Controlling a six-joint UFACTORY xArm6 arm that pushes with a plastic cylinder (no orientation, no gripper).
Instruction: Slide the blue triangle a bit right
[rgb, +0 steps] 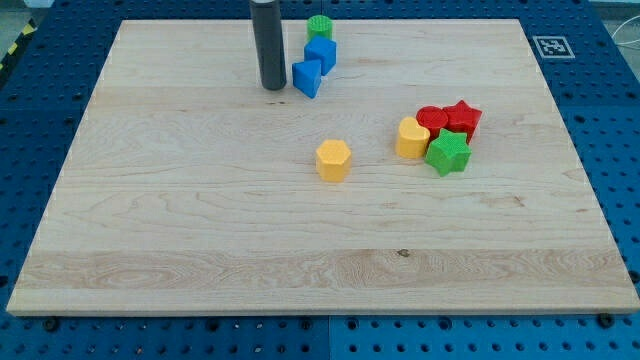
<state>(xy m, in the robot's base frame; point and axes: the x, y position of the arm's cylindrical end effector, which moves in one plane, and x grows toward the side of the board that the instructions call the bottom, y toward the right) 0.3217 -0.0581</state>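
Note:
The blue triangle (307, 77) lies near the view's top, left of centre on the wooden board (200, 220). My tip (273, 87) stands just to its left, close to it or touching; I cannot tell which. A blue cube-like block (321, 53) sits right behind the triangle, touching it. A green round block (319, 27) sits behind that, at the board's top edge.
A yellow hexagon block (333, 159) lies at mid-board. A cluster at the right holds a yellow block (411, 138), a red round block (432, 119), a red star (463, 119) and a green star (447, 153). A marker tag (549, 46) is at the top right corner.

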